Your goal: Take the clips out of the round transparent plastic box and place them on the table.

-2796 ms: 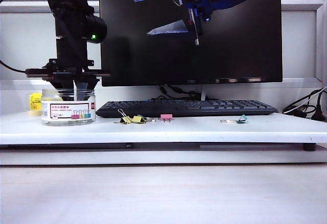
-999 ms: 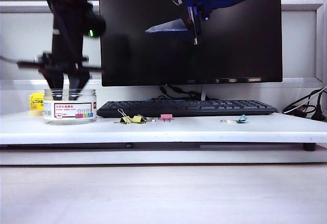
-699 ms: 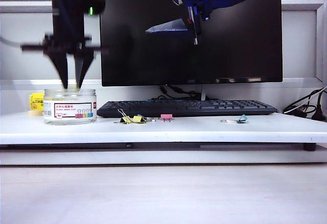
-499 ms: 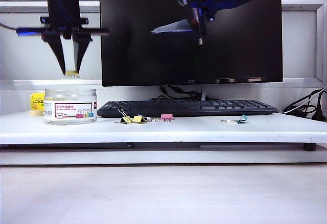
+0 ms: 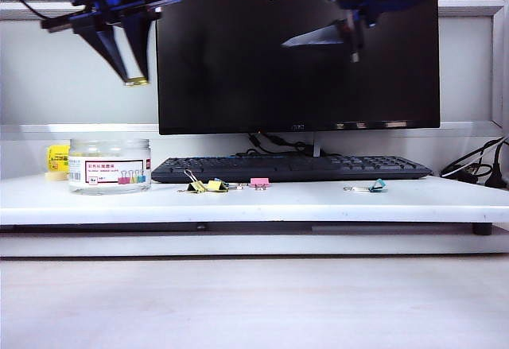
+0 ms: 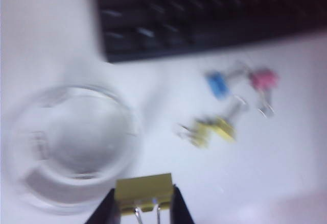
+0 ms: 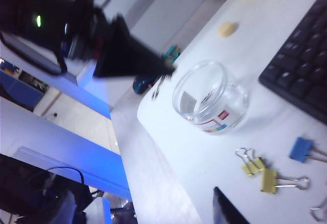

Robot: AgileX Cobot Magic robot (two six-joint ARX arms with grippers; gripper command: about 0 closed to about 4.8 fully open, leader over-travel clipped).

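High above the table point(image 5: 318, 202), my left gripper point(image 5: 136, 77) is shut on a yellow clip point(image 5: 137, 82), up and a little right of the round transparent plastic box point(image 5: 109, 166). The left wrist view shows this clip point(image 6: 143, 193) squeezed between the two dark fingers, with the box point(image 6: 71, 145) below; nothing coloured shows inside it. Two more yellow clips point(image 5: 205, 185) lie on the table in front of the keyboard, and they appear again as yellow clips point(image 6: 212, 130) and yellow clips point(image 7: 261, 173). My right gripper point(image 5: 280, 21) hangs open in front of the monitor, holding nothing.
A black keyboard point(image 5: 290, 168) and monitor point(image 5: 298, 47) stand behind the clips. A pink clip point(image 5: 258, 182) and a teal clip point(image 5: 375, 185) lie on the table, and a blue clip point(image 6: 217, 84) lies near the keyboard. A yellow roll point(image 5: 54, 160) sits behind the box. Cables point(image 5: 477, 170) trail at far right.
My left gripper has come up out of the box with a yellow clip, climbed high, shifted slightly right and rolled. The right arm has swung to the right. The box stayed put.
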